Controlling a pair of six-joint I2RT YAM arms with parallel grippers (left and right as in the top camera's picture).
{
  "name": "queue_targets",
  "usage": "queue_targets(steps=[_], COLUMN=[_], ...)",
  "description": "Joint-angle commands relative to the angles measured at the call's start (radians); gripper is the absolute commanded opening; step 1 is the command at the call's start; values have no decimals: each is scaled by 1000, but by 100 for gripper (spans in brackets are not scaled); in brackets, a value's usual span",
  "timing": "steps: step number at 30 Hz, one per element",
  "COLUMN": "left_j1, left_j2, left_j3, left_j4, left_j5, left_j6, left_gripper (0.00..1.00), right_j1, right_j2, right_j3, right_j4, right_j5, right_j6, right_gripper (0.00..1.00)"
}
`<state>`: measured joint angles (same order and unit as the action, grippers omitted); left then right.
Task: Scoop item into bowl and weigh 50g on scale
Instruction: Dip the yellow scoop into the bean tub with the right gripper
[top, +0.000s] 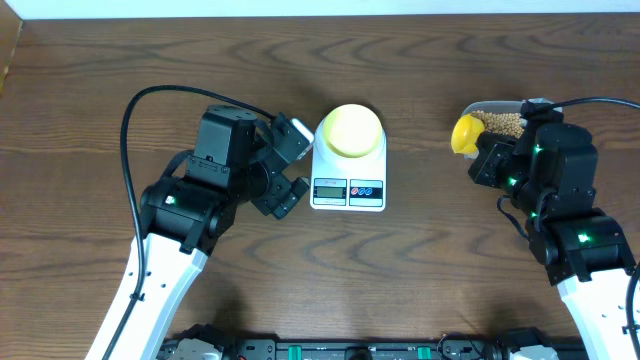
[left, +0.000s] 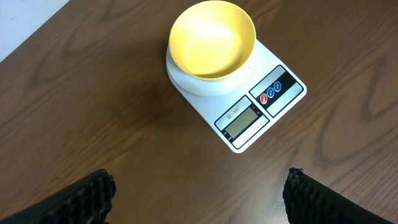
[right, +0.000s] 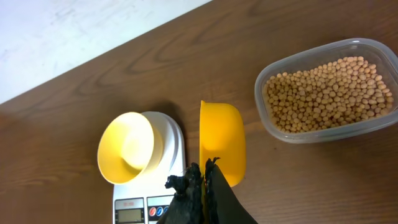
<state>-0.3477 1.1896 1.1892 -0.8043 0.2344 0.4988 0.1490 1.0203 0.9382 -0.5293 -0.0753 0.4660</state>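
Observation:
The pale-yellow bowl (top: 351, 130) sits empty on the white scale (top: 349, 185); both also show in the left wrist view, the bowl (left: 212, 38) on the scale (left: 249, 106). The tan beans (right: 326, 93) fill a clear tub (right: 273, 127) right of the scale, also in the overhead view (top: 500, 122). My right gripper (right: 204, 171) is shut on the handle of a bright yellow scoop (right: 222, 142), which looks empty and is held between scale and tub; it shows overhead (top: 465, 134). My left gripper (left: 199, 186) is open and empty, left of the scale.
The dark wooden table (top: 420, 270) carries only the scale, the bowl and the tub. A white wall edge (right: 74, 37) lies beyond the table's far side. Black cables run from both arms.

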Motion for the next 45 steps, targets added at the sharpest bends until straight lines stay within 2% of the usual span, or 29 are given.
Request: queue_targets(steps=[1,14,20,26,34,45], left_j1=[4,4,4,4,4,4], left_j2=[7,7,7,7,7,7], left_j3=[-2,-2,-2,-2,-2,-2], left_j4=[1,0,-1,-3,-3,-3], left_j5=[12,12,12,12,12,12], left_j6=[10,10,10,10,10,10], left_gripper=[89,89,89,89,89,89], right_j1=[-4,-4,-4,-5,-4,-4], right_j2=[1,1,1,1,18,60], right_j3=[23,23,23,23,23,23], right_j4=[-8,-48,-54,-130,-135,-142], right_j5=[-6,0,22,6,-6,-13], right_j6=[-20,-156,-158,-213,-131,-95], right_gripper=[1,1,1,1,1,1])
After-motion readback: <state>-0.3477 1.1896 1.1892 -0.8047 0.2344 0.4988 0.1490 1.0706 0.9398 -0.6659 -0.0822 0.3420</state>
